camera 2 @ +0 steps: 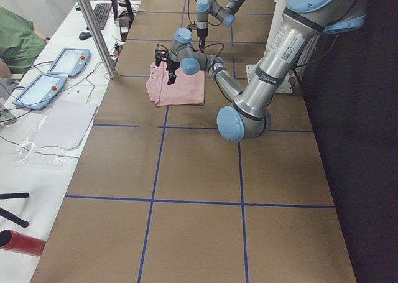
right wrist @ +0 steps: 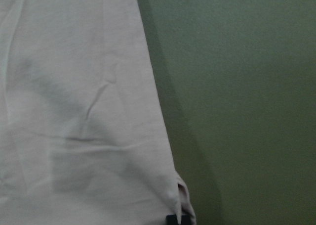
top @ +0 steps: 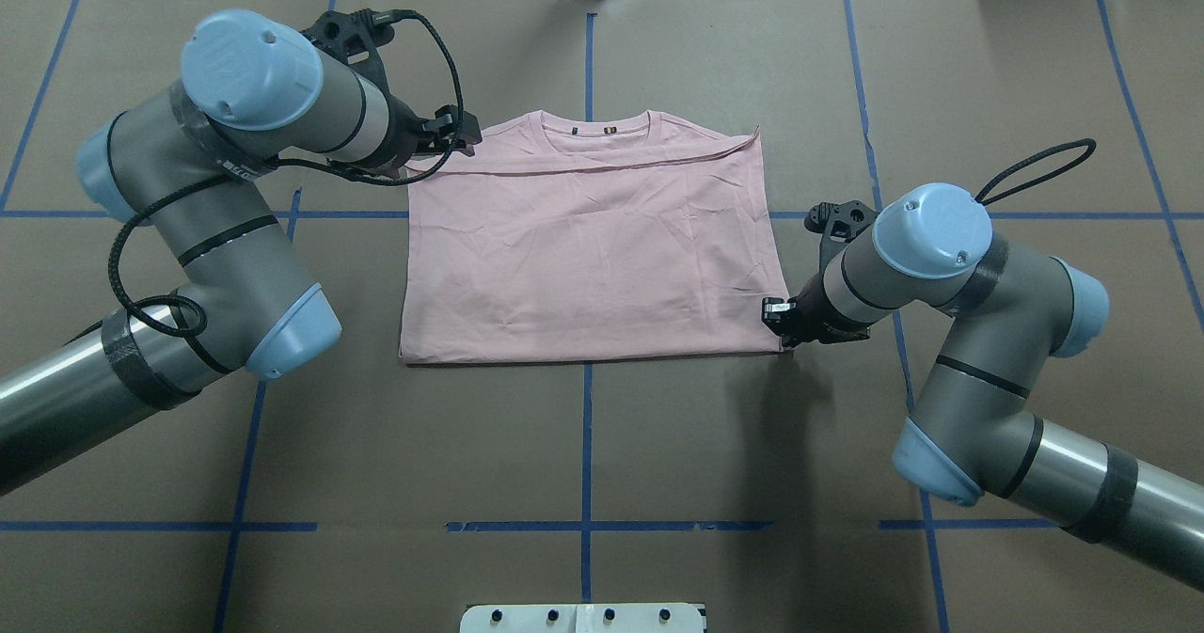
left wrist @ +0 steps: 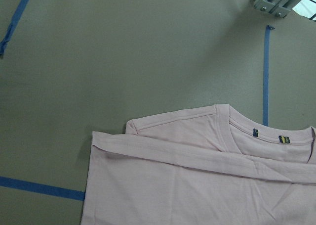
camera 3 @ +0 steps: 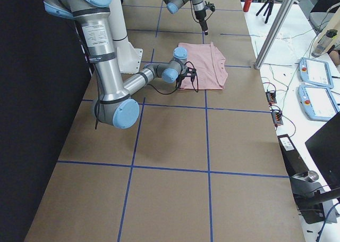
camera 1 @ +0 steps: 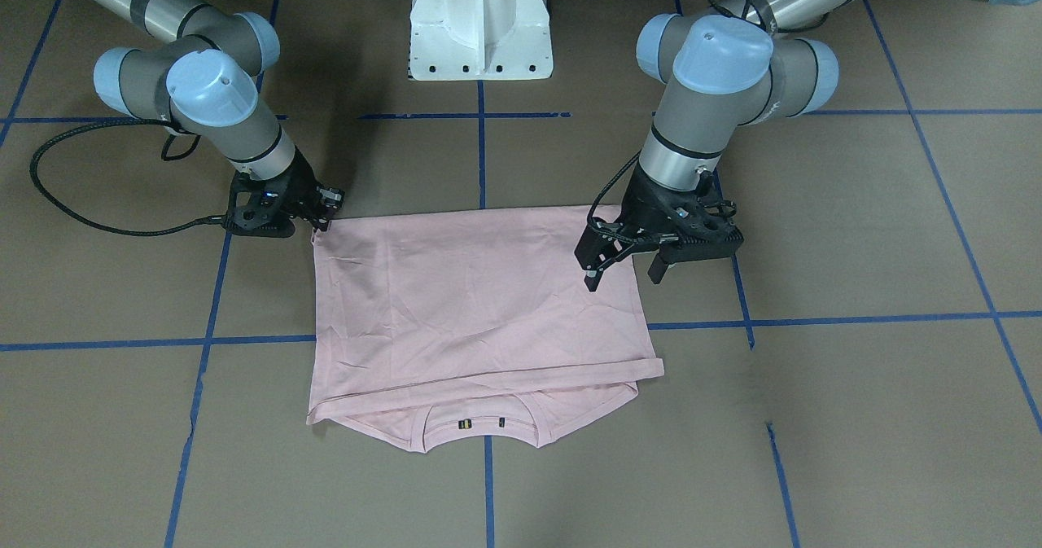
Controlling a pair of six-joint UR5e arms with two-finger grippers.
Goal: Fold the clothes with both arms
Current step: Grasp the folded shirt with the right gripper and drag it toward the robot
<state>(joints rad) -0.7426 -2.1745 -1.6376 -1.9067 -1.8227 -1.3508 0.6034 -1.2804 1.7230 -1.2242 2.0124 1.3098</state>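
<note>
The pale pink T-shirt [camera 1: 480, 304] lies flat on the brown table, folded in half, with its hem edge just short of the ribbed collar [camera 1: 480, 426] on the far side. Its print is hidden. It also shows in the overhead view [top: 583, 257] and in the left wrist view [left wrist: 197, 185]. My left gripper [camera 1: 623, 275] is open and empty, raised above the shirt's far left corner [top: 461, 139]. My right gripper [camera 1: 324, 218] is low at the near right fold corner [top: 773, 318], shut on that corner; the right wrist view shows the corner curled up at the fingertip [right wrist: 183, 215].
The white pedestal base [camera 1: 480, 35] stands at the robot's side of the table. Blue tape lines [top: 585, 445] grid the brown surface. A side table with tablets [camera 2: 53, 71] and an aluminium post [camera 2: 93, 28] stand beyond the far edge.
</note>
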